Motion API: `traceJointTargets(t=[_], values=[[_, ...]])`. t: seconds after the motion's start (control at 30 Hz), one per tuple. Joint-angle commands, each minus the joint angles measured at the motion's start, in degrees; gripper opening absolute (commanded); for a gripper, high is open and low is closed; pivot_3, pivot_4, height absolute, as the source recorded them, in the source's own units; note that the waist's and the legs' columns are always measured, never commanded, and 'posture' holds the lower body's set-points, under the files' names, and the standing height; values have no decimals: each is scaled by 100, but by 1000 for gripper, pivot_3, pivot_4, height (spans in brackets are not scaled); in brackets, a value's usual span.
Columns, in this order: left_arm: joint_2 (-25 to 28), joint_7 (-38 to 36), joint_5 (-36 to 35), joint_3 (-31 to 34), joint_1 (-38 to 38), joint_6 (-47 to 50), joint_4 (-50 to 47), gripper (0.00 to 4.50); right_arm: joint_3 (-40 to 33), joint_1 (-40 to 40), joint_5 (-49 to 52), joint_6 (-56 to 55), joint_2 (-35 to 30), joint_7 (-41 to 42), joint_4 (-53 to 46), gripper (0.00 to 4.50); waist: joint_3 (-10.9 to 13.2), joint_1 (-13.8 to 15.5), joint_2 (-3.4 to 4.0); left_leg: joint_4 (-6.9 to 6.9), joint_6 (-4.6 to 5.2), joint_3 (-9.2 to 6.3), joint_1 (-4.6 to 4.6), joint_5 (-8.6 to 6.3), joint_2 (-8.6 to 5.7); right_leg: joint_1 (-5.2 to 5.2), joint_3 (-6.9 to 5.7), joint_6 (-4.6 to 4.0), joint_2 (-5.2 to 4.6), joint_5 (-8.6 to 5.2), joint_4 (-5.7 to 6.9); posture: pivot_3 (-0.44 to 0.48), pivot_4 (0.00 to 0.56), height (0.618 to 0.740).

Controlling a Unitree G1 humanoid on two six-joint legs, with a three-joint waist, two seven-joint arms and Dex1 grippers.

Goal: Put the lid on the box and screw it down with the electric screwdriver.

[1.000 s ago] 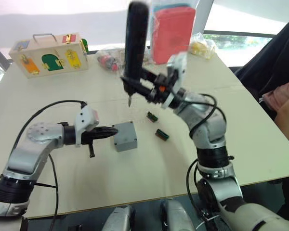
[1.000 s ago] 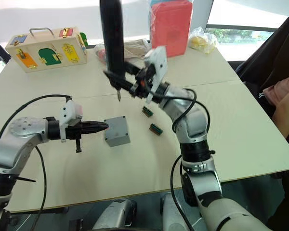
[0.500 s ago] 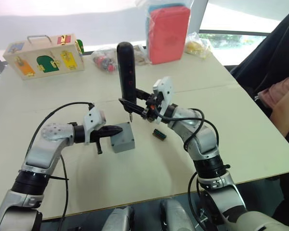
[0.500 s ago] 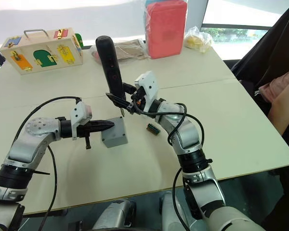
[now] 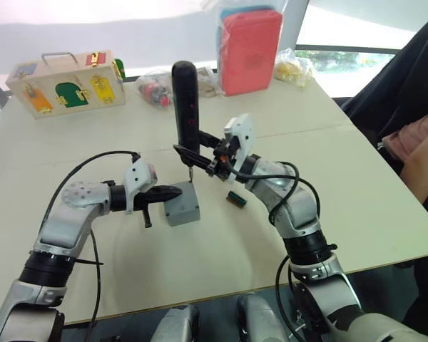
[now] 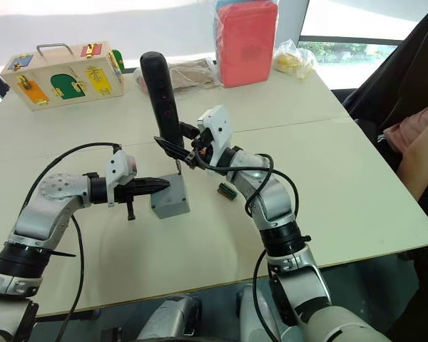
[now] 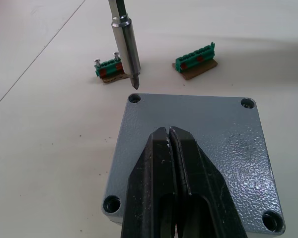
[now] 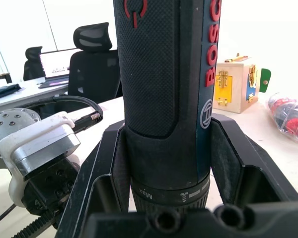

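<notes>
Lid (image 7: 203, 144) flat on top of the box (image 5: 182, 212), grey on grey, near the middle of the pale table (image 5: 93, 271). Four little screw holes in the lid's corners, one of them (image 7: 134, 98) right under the metal bit (image 7: 124, 44). Bit tip just above that hole, very close, hard to tell if touching. Left gripper (image 7: 170, 133) reaching in from the robot's left, both black fingers pressed tight together with nothing between them, tips lying over the middle of the lid. Right gripper (image 6: 172, 146) clamped around the lower part of the electric screwdriver (image 5: 185, 100), one finger (image 8: 97, 173) on each side of the fat black body. Screwdriver standing almost straight up, a bit tilted, bit pointing down at the lid's far corner. Two small green connector blocks (image 7: 109, 68) (image 7: 196, 55) on the table just past the box, side by side but apart. Wooden latch box (image 5: 64, 78) with bright shapes far back on the left. Red case (image 5: 251, 50) standing at the back, a clear bag (image 5: 153, 87) of small things to its left, a bag (image 5: 296, 68) with yellow bits to its right. Person's pink sleeve (image 5: 421, 153) at the right edge, well away from the table's things.
</notes>
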Motion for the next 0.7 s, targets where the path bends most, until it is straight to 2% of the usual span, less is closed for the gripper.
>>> traceJointTargets(t=[0.03,0.7], values=[[50,-11,88,-67,94,98,-59,0,-17,-212,69,-311,124,17,-42,1745,0,0,0,0,0,0,1,0,0,1,0,0,0,0,0,0,150,740],[61,-31,84,-72,142,161,-146,0,371,235,-321,-502,-123,163,315,1745,-17,-2,0,-8,0,4,22,0,0,15,0,0,-1,0,1,0,150,740]])
